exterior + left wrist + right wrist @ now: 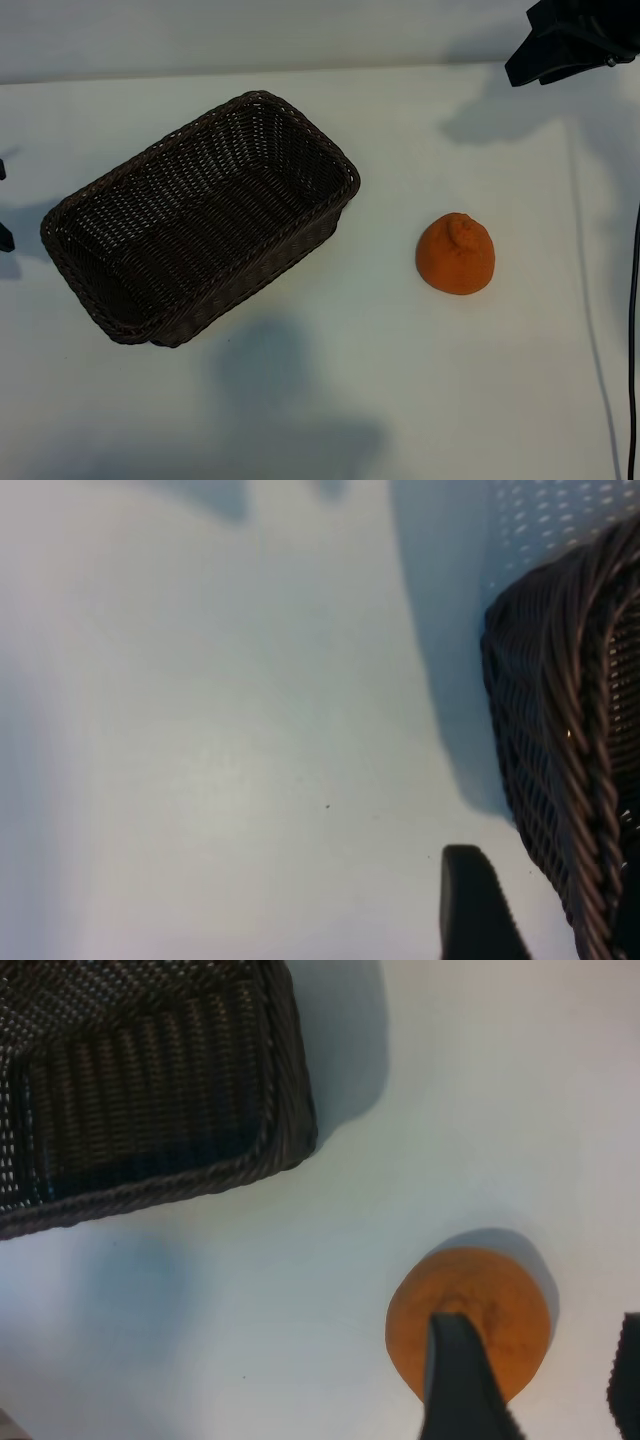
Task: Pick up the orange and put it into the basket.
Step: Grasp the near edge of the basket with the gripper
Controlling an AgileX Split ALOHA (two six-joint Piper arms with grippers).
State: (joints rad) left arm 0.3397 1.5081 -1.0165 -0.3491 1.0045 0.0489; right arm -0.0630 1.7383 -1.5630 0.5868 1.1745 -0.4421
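Lab-style test bench: bare white tabletop [330,380], black robot arm [565,40] mounted at edge.

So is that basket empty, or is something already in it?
Empty. The basket shows only bare weave inside; the orange sits on the table beside it, apart.

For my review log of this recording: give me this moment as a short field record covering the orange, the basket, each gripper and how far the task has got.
orange: on the table, right of the basket, apart from it
basket: empty, set at an angle on the table
right gripper: open, behind and to the right of the orange, not touching it in the exterior view
left gripper: near the basket's outer wall, holding nothing; one finger shows
task status: orange not yet picked up
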